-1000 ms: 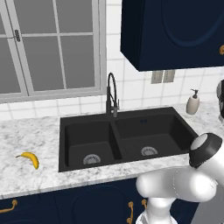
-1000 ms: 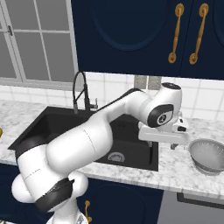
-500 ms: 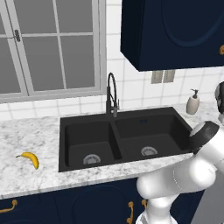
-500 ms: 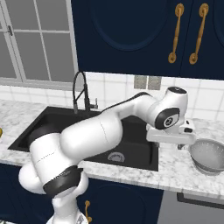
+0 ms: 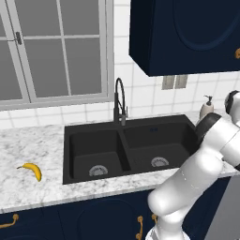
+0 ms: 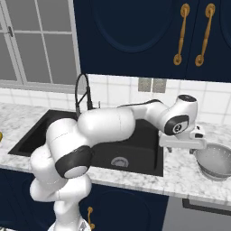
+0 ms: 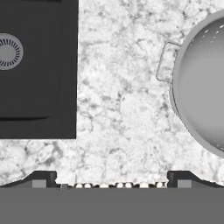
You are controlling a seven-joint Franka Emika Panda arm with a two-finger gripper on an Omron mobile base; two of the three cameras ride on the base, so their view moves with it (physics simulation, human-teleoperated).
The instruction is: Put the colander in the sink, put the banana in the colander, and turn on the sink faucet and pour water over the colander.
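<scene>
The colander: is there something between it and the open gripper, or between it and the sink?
Nothing visible. Bare marbled counter lies between the gripper, the colander and the sink.

Bare counter (image 7: pixel 127 105) between sink (image 7: pixel 39 109) and colander (image 7: pixel 205 83) — passable.
</scene>
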